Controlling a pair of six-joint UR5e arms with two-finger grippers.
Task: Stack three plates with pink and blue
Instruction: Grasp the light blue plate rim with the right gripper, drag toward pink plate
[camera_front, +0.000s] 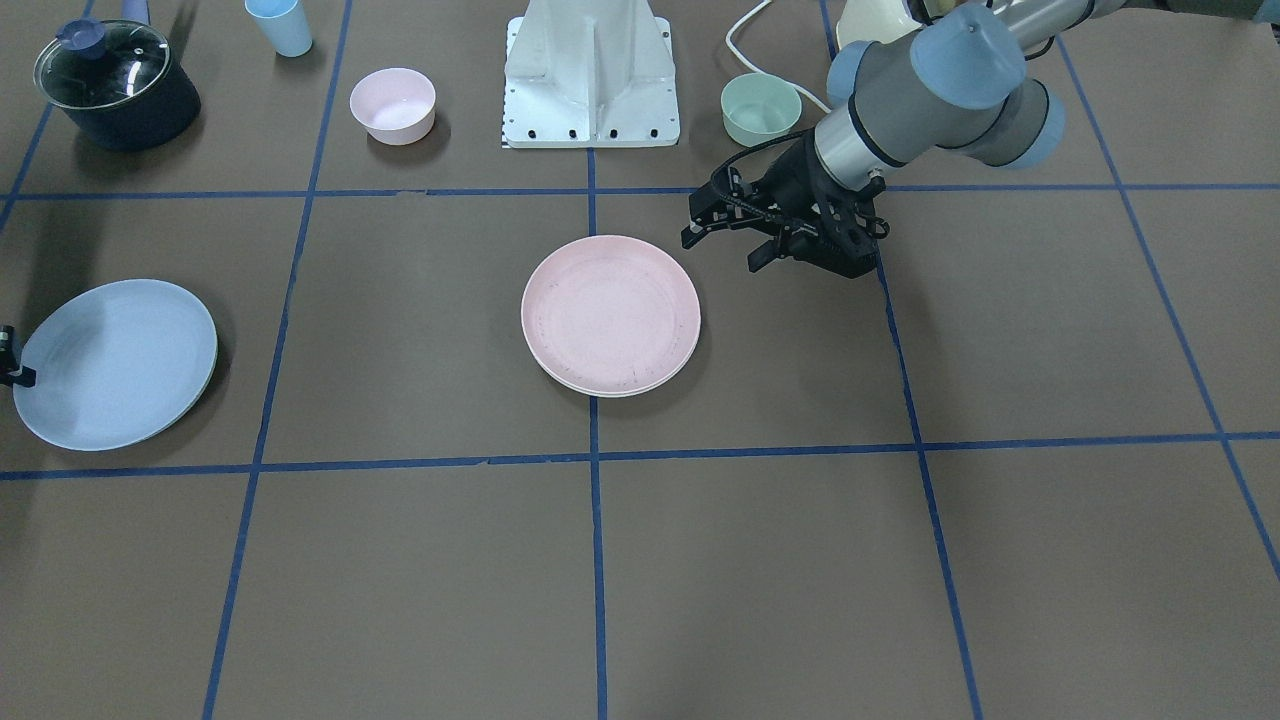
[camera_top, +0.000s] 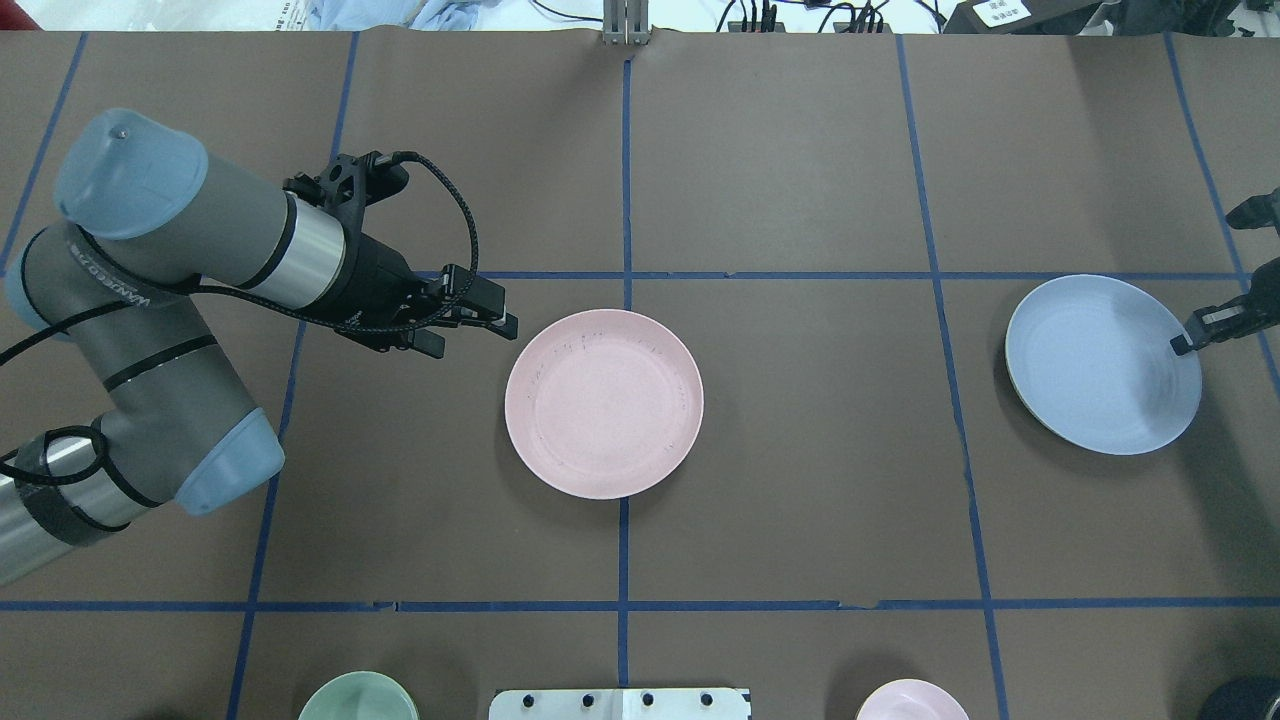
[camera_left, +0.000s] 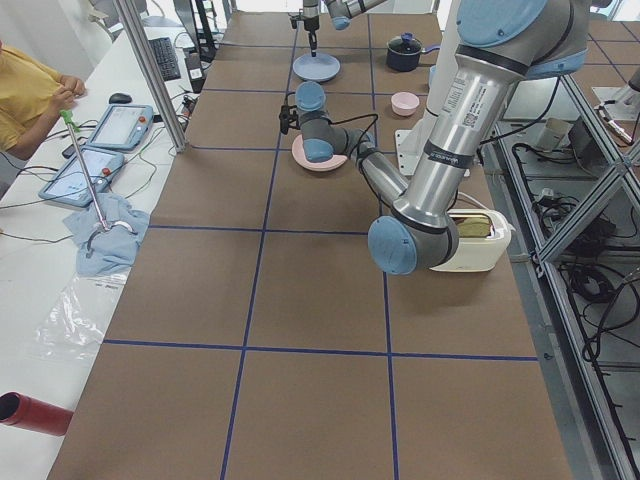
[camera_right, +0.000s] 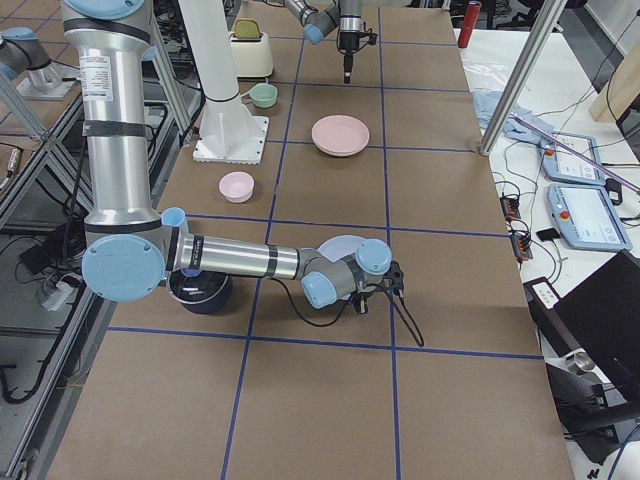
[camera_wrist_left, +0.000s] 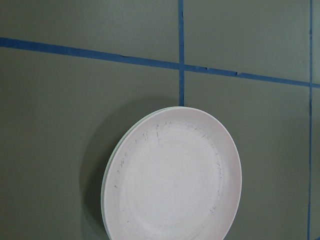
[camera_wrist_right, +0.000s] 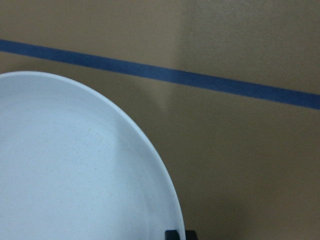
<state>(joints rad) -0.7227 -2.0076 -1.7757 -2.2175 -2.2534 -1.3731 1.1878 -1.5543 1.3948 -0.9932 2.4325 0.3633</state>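
At the left edge of the front-facing view, the pale blue plate (camera_front: 115, 365) is gripped at its rim by the right gripper (camera_front: 22, 377). At centre, the pale pink plate (camera_front: 610, 312) is stacked on the cream-white plate (camera_front: 605, 394). Just beyond, toward upper right, the left gripper (camera_front: 722, 250) is held spread and empty.

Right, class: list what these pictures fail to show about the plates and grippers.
- Cream-white plate: front view, the pink plate covers all but a rim sliver.
- Right gripper: overhead, the frame edge cuts it; its hold on the blue plate is unclear.
- Right wrist view: only the two fingertips show.
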